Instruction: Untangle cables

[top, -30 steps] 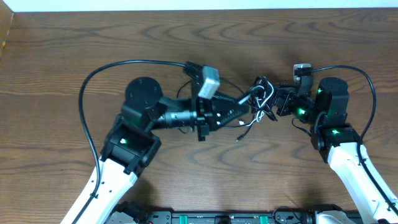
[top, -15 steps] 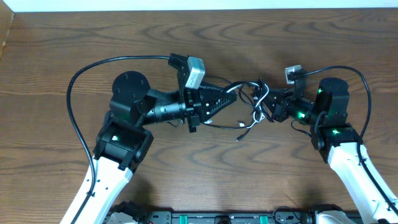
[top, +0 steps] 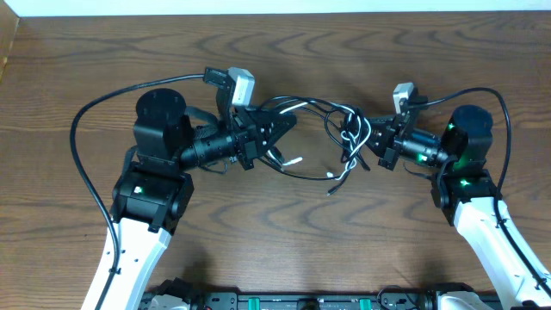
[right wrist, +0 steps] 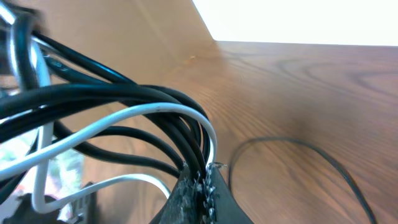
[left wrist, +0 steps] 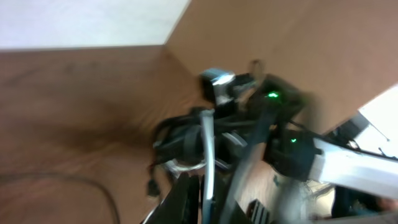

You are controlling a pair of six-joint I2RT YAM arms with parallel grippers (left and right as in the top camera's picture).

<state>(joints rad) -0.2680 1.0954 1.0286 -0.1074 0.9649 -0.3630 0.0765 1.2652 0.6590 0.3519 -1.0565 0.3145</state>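
The cables [top: 349, 129] hang in the air above the wooden worktop [top: 275, 52], strung between the two hands. From overhead, the left hand [top: 288, 122] points to the right and the right hand [top: 372, 145] points to the left, with the tangle between them and its tightest knot just beside the right hand. Several black cords run from the left hand's tip across to that knot. One of them sags in a loose loop [top: 306, 172] toward the wood. A white cord [top: 362, 138] threads through the knot and trails down to a free end [top: 331, 190] near the worktop. A small pale plug [top: 295, 160] dangles below the left hand.

The right wrist view shows the right hand's grip most clearly. The right hand [right wrist: 200, 183] has its fingers pressed together on a sheaf of black cords [right wrist: 124, 99] and the white cord [right wrist: 155, 109], which all meet at the pinch and fan out to the left. Behind them a thin black line curves across the worktop [right wrist: 323, 81], and I cannot tell which cord it is.

The left wrist view is blurred. The left hand [left wrist: 208, 199] is closed, and the white cord [left wrist: 208, 149] runs up from between its fingers into the dark bunch [left wrist: 180, 140]. The right arm [left wrist: 298, 149], with its green lights, is just behind the bunch.
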